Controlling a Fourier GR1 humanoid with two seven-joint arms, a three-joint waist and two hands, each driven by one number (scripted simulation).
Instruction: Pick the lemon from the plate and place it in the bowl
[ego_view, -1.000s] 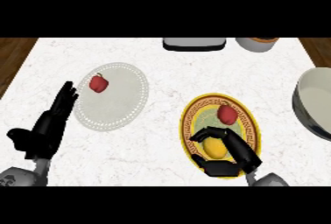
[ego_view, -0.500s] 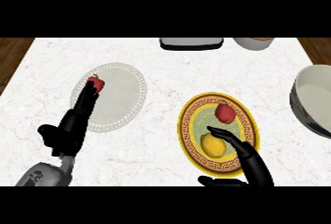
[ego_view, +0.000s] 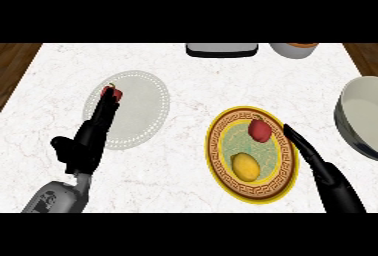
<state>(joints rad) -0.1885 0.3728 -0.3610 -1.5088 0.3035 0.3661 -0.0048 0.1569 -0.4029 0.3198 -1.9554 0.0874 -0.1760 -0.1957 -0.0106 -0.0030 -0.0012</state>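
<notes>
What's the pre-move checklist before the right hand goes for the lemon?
1. Lemon on the yellow patterned plate, uncovered: ok.
2. Right hand open, fingers straight, holding nothing: ok.
3. Right hand over the lemon: not ok; it lies along the plate's right rim, beside the lemon.
4. Red fruit apart from the lemon on the same plate: ok, but it sits near the fingertips, so a grasp may brush it.
5. Bowl at the right edge, inside looks free: ok, only partly in view.
6. Left hand out of the path: ok; it reaches over the white plate toward a small red fruit.
</notes>
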